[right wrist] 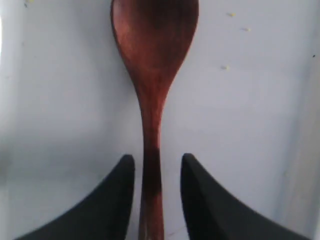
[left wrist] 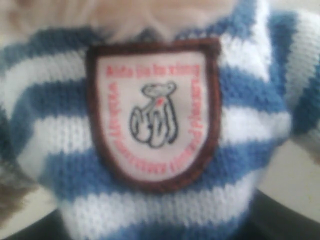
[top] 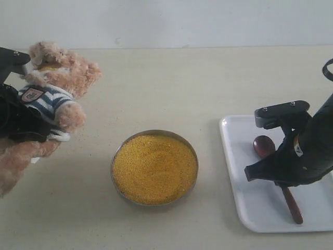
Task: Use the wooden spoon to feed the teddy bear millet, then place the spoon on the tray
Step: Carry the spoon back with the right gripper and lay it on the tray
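Right jaws: parted, with one finger (right wrist: 112,200) on each side of the wooden spoon (right wrist: 151,125). A thin strip of white shows on both sides of the handle, so I grip nothing.
Spoon: it lies flat on the tray (top: 234,172), bowl up. Its tail end is close to the tray's near rim.
Step, as I judge it: loose grains (right wrist: 226,67) on the tray and a yellow patch at the bear's muzzle suggest the feeding is done. What remains is to lift clear.
Risk at the spoon: the gaps beside the handle are narrow. If I rise crooked or swing sideways, a finger can catch the handle, drag the spoon and tip it over the low rim onto the desk (top: 171,88).
Left jaws: clamped on the bear, not merely cradling it.
Teddy bear (top: 52,99): tilted against my left arm, with its chest badge (left wrist: 152,112) filling the left wrist view.
Risk at the bear: soft fur gives little purchase, so it may slump or slide out.
Millet (top: 154,167): brim-full in the metal bowl (top: 156,132), between bear and tray. A falling bear or a low arm crossing would scatter it.
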`<act>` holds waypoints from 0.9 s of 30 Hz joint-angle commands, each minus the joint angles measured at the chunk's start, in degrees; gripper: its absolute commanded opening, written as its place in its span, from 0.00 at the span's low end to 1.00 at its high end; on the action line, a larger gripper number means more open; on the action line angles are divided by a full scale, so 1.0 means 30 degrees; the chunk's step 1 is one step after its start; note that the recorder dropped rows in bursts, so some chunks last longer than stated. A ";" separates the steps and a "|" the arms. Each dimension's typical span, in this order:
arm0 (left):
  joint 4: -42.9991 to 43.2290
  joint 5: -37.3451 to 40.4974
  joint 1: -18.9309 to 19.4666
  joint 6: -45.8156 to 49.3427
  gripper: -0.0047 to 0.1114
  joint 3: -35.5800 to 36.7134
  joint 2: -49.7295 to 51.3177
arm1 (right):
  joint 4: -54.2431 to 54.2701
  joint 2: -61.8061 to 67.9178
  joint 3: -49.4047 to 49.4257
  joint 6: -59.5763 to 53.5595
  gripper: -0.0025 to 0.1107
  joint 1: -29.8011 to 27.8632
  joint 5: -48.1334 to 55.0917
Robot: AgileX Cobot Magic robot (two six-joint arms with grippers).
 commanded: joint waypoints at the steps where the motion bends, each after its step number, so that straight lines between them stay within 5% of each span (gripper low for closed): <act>1: -0.0047 0.0028 -0.0052 -0.0726 0.07 -0.0145 -0.0036 | -0.0175 -0.0143 -0.0030 0.0104 0.48 -0.0077 0.0020; 4: -0.0351 0.0143 -0.0052 -0.0943 0.07 -0.0145 0.0093 | -0.0175 -0.0740 -0.0669 0.0104 0.55 -0.0077 0.0995; 20: -0.0283 -0.0627 -0.0052 -0.5545 0.09 -0.0145 0.4356 | 0.2048 -0.6244 -0.1032 -0.2052 0.56 -0.0077 0.2439; 23: -0.0283 -0.0667 -0.0052 -0.5991 0.19 -0.0145 0.4442 | 0.2349 -0.6202 -0.1032 -0.2257 0.56 -0.0077 0.2345; 27: -0.0283 -0.0309 -0.0052 -0.6039 0.45 -0.0528 0.4372 | 0.2868 -0.6202 -0.1032 -0.2747 0.56 -0.0077 0.2118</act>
